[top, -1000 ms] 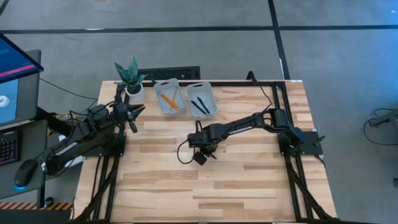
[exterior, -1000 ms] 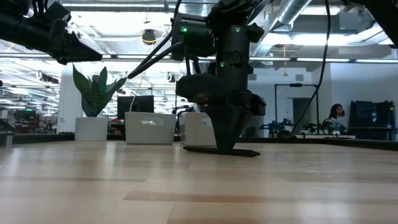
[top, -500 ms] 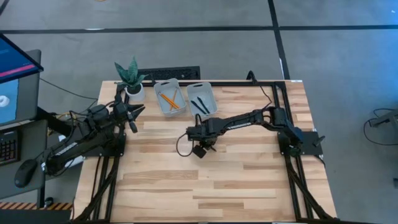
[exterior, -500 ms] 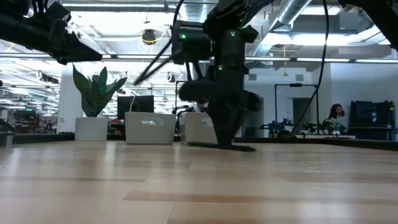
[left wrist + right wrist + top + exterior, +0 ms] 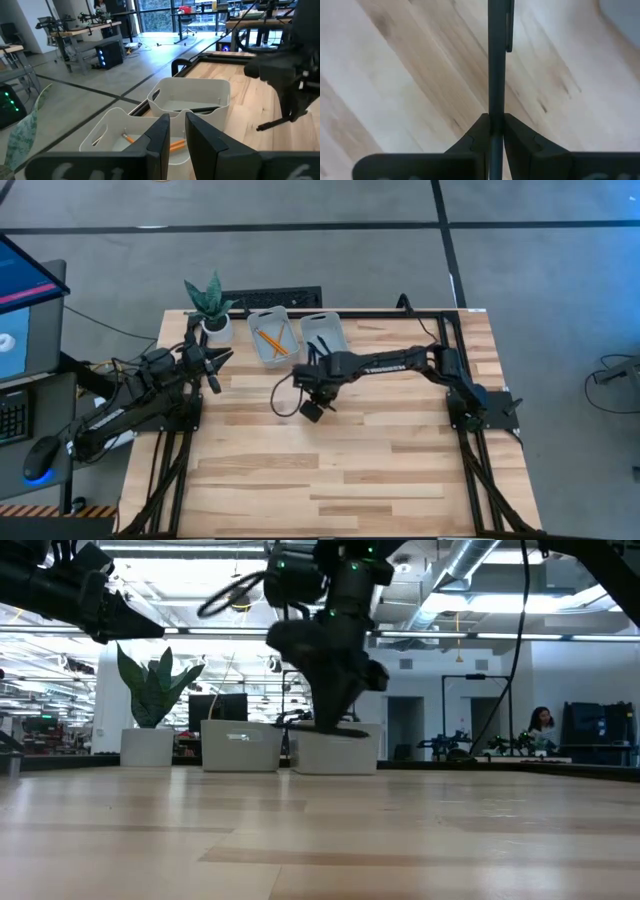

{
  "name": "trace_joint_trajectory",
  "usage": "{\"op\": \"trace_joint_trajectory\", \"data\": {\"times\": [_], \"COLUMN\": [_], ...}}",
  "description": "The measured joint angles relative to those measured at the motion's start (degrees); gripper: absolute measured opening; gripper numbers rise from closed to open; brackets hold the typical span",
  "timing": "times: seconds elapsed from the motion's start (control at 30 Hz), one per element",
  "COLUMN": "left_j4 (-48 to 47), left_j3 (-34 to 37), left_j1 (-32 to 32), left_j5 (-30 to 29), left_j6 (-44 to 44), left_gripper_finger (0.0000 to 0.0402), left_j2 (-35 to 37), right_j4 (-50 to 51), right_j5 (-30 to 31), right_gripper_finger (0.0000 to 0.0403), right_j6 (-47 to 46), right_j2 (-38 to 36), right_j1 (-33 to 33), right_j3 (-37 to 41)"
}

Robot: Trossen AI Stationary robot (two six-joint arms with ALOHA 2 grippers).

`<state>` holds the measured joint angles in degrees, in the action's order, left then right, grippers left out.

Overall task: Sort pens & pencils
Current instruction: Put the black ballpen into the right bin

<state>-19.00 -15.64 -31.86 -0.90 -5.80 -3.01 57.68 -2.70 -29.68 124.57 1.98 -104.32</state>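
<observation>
While clamped, thin black pen (image 5: 496, 60), clipped.

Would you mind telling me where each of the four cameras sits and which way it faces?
High view: overhead, straight down; both arms, right gripper near two bins.
Low view: table height, level across; right gripper holds a pen aloft.
Left wrist view: on the raised left arm, its fingers toward the bins.
Right wrist view: facing down at the table; its fingers clamp the pen.
Shared: low and left wrist views both show the carried pen.

Black jointed arms; looped black cable; green indicator lights.
</observation>
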Motion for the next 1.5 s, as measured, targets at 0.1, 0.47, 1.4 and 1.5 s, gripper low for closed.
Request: {"op": "trace_joint_trajectory", "data": {"times": [0.1, 0.47, 1.4, 1.5], "left_j4": [0.00, 0.00, 0.00, 0.00], "left_j3": [0.00, 0.00, 0.00, 0.00], "left_j1": [0.00, 0.00, 0.00, 0.00], "left_j5": [-0.01, -0.01, -3.03, -3.04], "left_j6": [0.00, 0.00, -0.22, -0.22], "left_gripper_finger": [0.0052, 0.0052, 0.0052, 0.0052], "left_j2": [0.00, 0.00, 0.00, 0.00], "right_j4": [0.52, 2.53, 4.38, 4.49], "right_j5": [0.59, 7.49, 6.48, 5.61], "right_gripper_finger": [0.0063, 0.0063, 0.0063, 0.0063], "right_j6": [2.01, 7.72, 11.56, 10.96], "right_j2": [-0.06, -0.09, 0.46, 0.45], "right_j1": [1.26, 9.54, 19.75, 19.73], "right_j3": [-2.63, -10.85, -8.52, -6.74]}}
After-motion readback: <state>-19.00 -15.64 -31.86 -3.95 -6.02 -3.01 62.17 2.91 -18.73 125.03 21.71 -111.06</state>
